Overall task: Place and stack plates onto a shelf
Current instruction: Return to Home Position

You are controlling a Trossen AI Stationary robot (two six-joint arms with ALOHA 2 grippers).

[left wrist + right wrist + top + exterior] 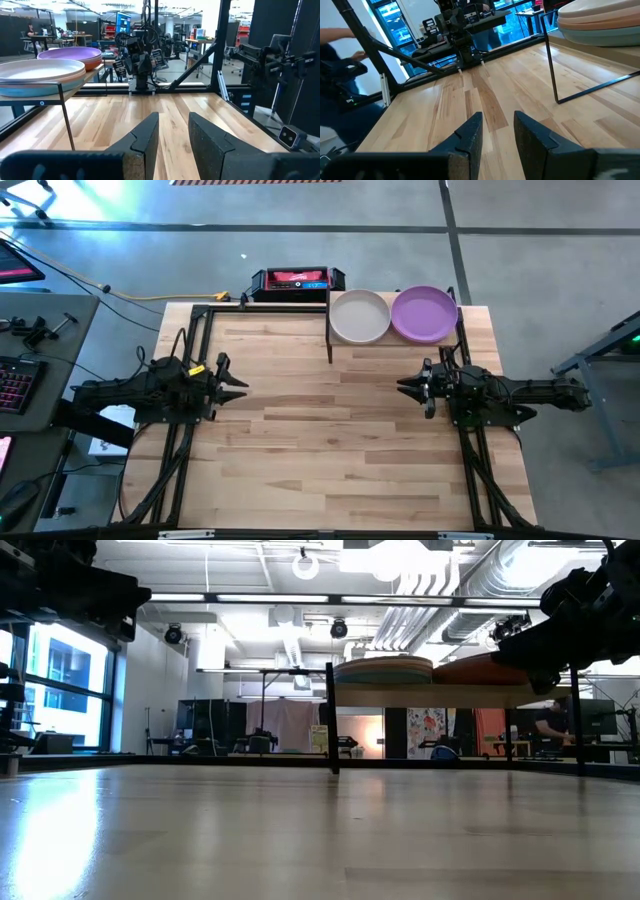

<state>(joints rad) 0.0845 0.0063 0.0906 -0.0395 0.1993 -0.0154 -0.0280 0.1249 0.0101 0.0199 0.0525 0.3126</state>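
Edges: shelf (420, 696) is standing at the far edge of the worktop (330, 450), toward its far right corner, with one thin black leg coming down near the middle of that edge.
Open room: middle and near half of the worktop are lying bare between the two arms, right to the near edge.
Left tool (238, 385): is hovering above the worktop beside its left edge, about halfway along it, pointing toward the middle; its fingers are standing slightly apart and gripping nothing.
Right tool (405, 388): is hovering opposite, beside the right edge and just nearer than the shelf, facing the left one; it is likewise parted and empty.
Stacks: cream plate (360, 316) is topping the shelf's left stack, purple plate (424, 314) the right one, the two rims lying just beside each other.
Layers: left wrist view is showing a teal plate (30, 90) at the bottom of the cream stack and a terracotta plate (92, 62) under the purple.
In the way: black frame rails (200, 320) are running along the left and far edges; a red-and-black box (297, 280) is sitting just beyond the far edge.
Beyond: a person (550, 725) is sitting at a desk in the room behind.
Materials: worktop is showing pale wood strips; plates are looking round, shallow and matte.
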